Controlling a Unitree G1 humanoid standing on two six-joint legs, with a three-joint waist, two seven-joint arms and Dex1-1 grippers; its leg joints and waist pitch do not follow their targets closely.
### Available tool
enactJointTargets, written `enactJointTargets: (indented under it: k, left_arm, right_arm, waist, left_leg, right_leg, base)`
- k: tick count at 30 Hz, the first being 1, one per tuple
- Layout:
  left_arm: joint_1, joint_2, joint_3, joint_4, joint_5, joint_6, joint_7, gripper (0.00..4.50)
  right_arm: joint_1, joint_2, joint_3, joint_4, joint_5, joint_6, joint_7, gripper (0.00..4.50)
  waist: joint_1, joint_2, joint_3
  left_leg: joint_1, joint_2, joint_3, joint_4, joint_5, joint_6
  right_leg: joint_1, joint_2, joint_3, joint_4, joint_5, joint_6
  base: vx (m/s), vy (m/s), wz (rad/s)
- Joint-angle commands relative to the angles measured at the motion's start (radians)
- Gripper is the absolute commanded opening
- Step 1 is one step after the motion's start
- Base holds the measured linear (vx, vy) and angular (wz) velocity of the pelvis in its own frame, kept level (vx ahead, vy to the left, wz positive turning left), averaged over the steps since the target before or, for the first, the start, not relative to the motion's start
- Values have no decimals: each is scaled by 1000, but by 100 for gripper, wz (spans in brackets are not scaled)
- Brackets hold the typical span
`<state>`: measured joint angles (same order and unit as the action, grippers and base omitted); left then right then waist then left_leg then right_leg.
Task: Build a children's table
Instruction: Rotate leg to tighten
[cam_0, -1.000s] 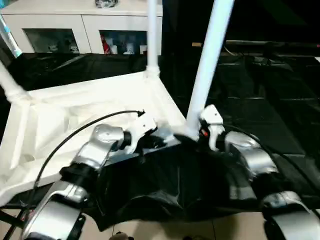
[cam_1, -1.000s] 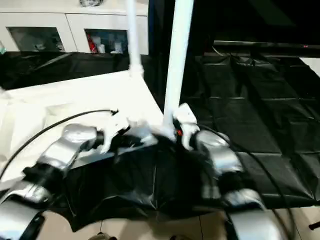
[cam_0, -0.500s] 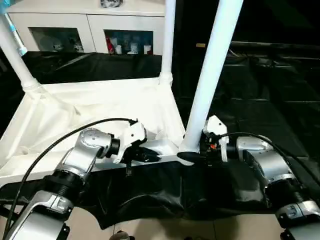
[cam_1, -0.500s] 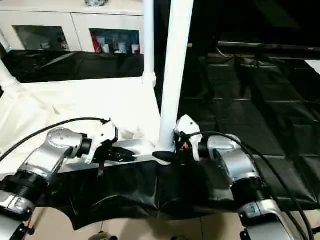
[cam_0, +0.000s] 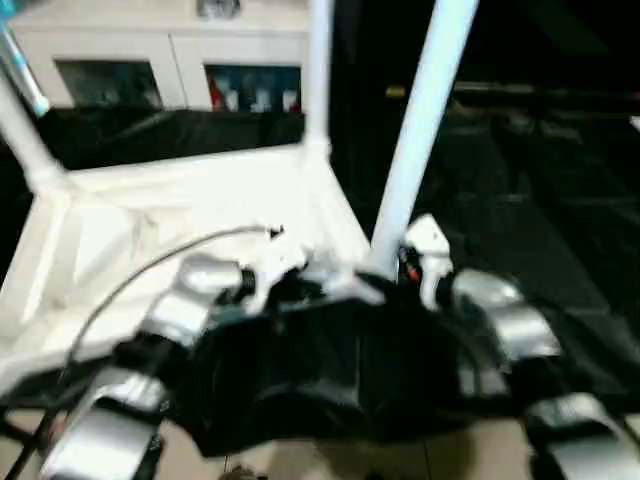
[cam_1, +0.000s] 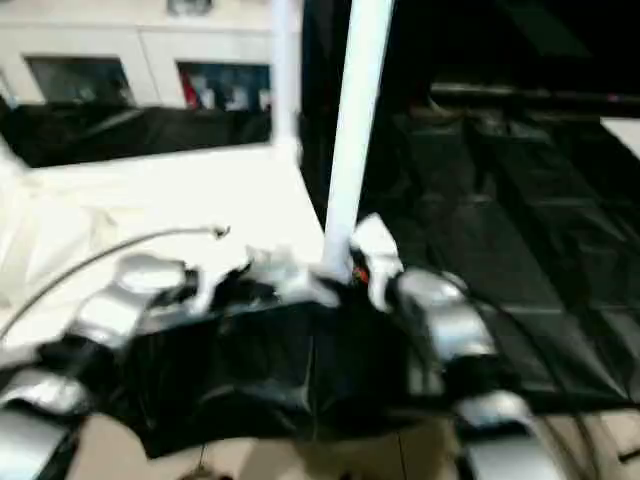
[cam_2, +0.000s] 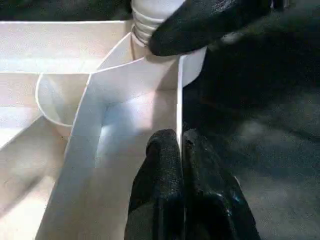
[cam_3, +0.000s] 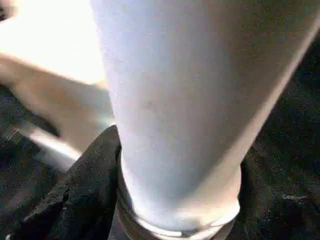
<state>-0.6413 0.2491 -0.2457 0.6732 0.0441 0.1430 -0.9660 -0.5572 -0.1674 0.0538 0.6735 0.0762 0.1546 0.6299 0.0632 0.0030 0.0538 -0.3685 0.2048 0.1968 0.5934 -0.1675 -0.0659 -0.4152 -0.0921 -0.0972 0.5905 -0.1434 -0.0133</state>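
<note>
The white tabletop (cam_0: 180, 210) lies upside down on the black-covered bench, ribbed side up. Three white legs stand in its corners: one at the near right (cam_0: 420, 120), one at the back (cam_0: 320, 70), one at the far left (cam_0: 22, 140). My left gripper (cam_2: 180, 137) is shut on the thin front rim wall of the tabletop (cam_2: 125, 85), close to the near right corner. My right gripper (cam_0: 390, 283) reaches around the base of the near right leg (cam_3: 180, 100), with a black finger (cam_3: 95, 170) pressed against it just above the threaded end.
A white cabinet (cam_0: 160, 60) with glass doors stands behind the bench. Black sheeting (cam_0: 540, 200) covers the bench to the right and bunches up (cam_0: 330, 370) along the front edge under my forearms. A black cable (cam_0: 130, 280) arcs over my left arm.
The head camera has tilted and shifted. My right gripper's fingers have drawn in around the base of the leg. The left gripper keeps its pinch on the rim.
</note>
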Motion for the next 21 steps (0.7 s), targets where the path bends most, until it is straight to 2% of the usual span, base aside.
enactJointTargets:
  k: [1,2,3,6,7,9,11,13,16,17,21]
  left_arm:
    - [-72,-77,42,16,-24,12,124,0]
    - [-99,-110,61,51,-28,26,184,0]
    - [-128,-144,77,90,-29,32,245,0]
    - [-150,-168,81,122,-25,22,284,0]
    - [-152,-178,78,125,-26,17,278,0]
    - [-144,-178,72,112,-26,14,258,0]
    - [-137,-174,68,103,-26,10,241,0]
    - [-129,-167,63,97,-27,5,222,0]
    - [-124,-160,61,99,-26,-12,201,0]
    - [-112,-146,54,87,-29,-24,167,0]
    - [-86,-114,44,50,-40,-38,91,0]
  right_arm:
    - [-21,79,9,66,8,37,-93,275]
    - [-48,114,-10,113,7,44,-177,274]
    - [-84,151,-31,171,3,47,-283,274]
    - [-122,186,-52,231,-2,16,-371,274]
    - [-135,199,-42,248,-19,-13,-373,274]
    - [-133,204,-35,237,-15,-32,-331,274]
    - [-133,211,-57,225,10,-40,-287,330]
    - [-134,209,-72,213,31,-39,-249,347]
    - [-140,194,-64,219,27,-59,-223,373]
    - [-136,165,-45,198,24,-63,-165,373]
    - [-115,90,-6,148,1,-64,-46,419]
  waist:
    - [-8,-9,-62]
    - [-11,-5,-63]
    - [-13,-6,-64]
    - [-14,-5,-67]
    - [-13,-4,-69]
    - [-11,-5,-69]
    - [-7,-8,-72]
    - [-4,-8,-74]
    - [-6,-7,-77]
    - [-6,-8,-76]
    - [-5,-9,-75]
  left_leg:
    - [22,18,-22,-70,-341,7]
    - [22,17,-23,-71,-342,4]
    - [21,17,-22,-71,-341,2]
    - [19,17,-22,-72,-333,4]
    - [18,19,-21,-73,-331,8]
    - [15,19,-20,-73,-322,15]
    - [12,20,-15,-72,-284,37]
    - [9,20,-14,-71,-258,50]
    - [4,21,-14,-70,-213,63]
    - [5,20,-13,-70,-213,66]
    - [4,24,-12,-69,-219,78]
  right_leg:
    - [33,-57,37,-107,-579,-94]
    - [34,-56,36,-106,-570,-98]
    - [34,-56,36,-107,-556,-101]
    - [37,-58,37,-104,-520,-111]
    - [39,-59,38,-101,-492,-118]
    - [42,-58,40,-97,-461,-126]
    - [48,-57,45,-86,-376,-155]
    - [52,-57,46,-79,-333,-172]
    - [59,-57,46,-71,-276,-191]
    - [58,-57,46,-73,-276,-194]
    - [61,-57,46,-71,-278,-205]
  base:
    - [0,0,0]
    - [0,0,0]
    - [0,0,0]
    - [0,0,0]
    - [0,0,0]
    - [0,0,0]
    - [0,0,0]
    - [0,0,0]
    - [0,0,0]
    - [0,0,0]
    - [0,0,0]
